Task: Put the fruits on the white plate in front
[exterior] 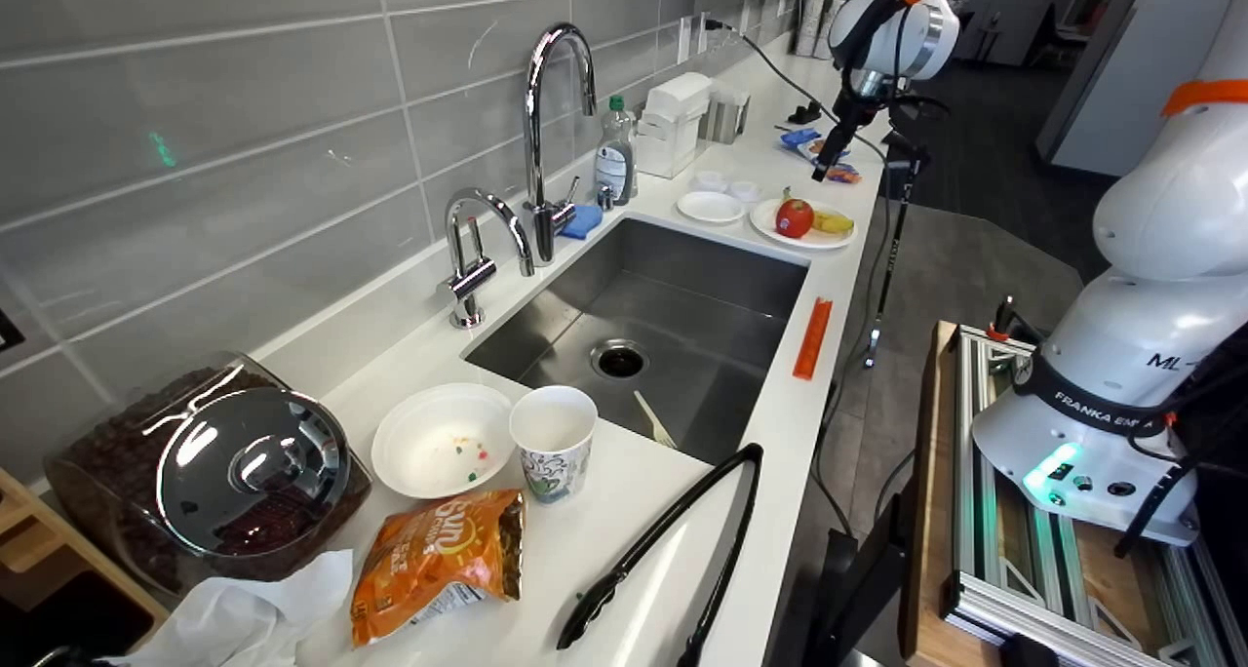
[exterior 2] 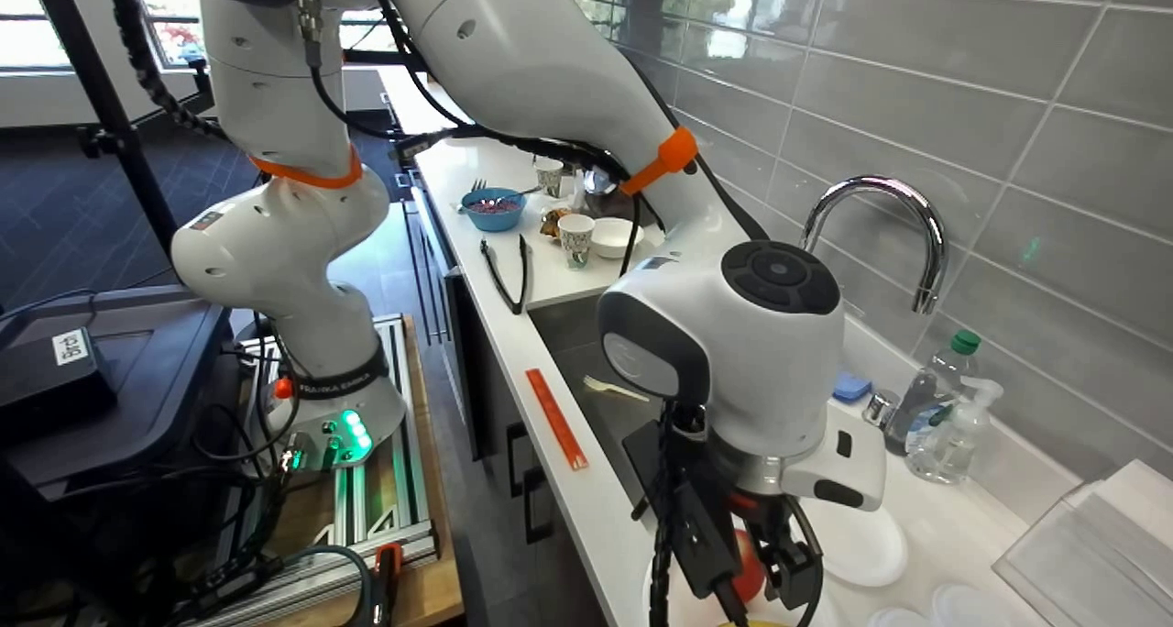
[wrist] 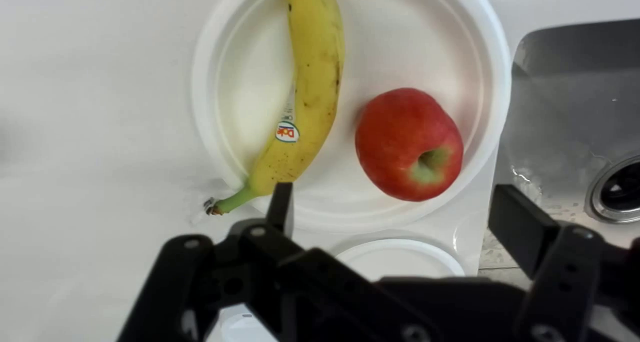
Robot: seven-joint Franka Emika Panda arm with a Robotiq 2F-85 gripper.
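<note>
Wide apart and pointing down, a robot's jaws are hanging above a white bench (wrist: 110, 132). In the wrist view they are filling the bottom edge, and just beyond their tips a round white plate (wrist: 380, 57) is resting on the bench. On the plate, ahead of the gap between the jaws and nearer the right-hand one in that view, a red apple (wrist: 407, 142) is sitting with its pale green hollow showing. Also on the plate, ahead of the left-hand one, a yellow banana (wrist: 315, 82) is lying apart from the apple, its stem poking out past the rim. Through the gap between the jaws, part of a smaller white plate (wrist: 400, 259) is showing, just beside the larger plate. To the right of the jaws, a steel sink (wrist: 560, 102) is showing, its round drain (wrist: 622, 184) partly in sight. Well apart from the jaws, in an exterior view, an orange-red strip (exterior: 812, 338) is lying along the sink's edge; past the sink, a patterned cup (exterior: 554, 443) is standing beside a white bowl (exterior: 419, 443), while an orange snack bag (exterior: 439, 565) is lying near both and black tongs (exterior: 597, 597) are lying splayed.
</note>
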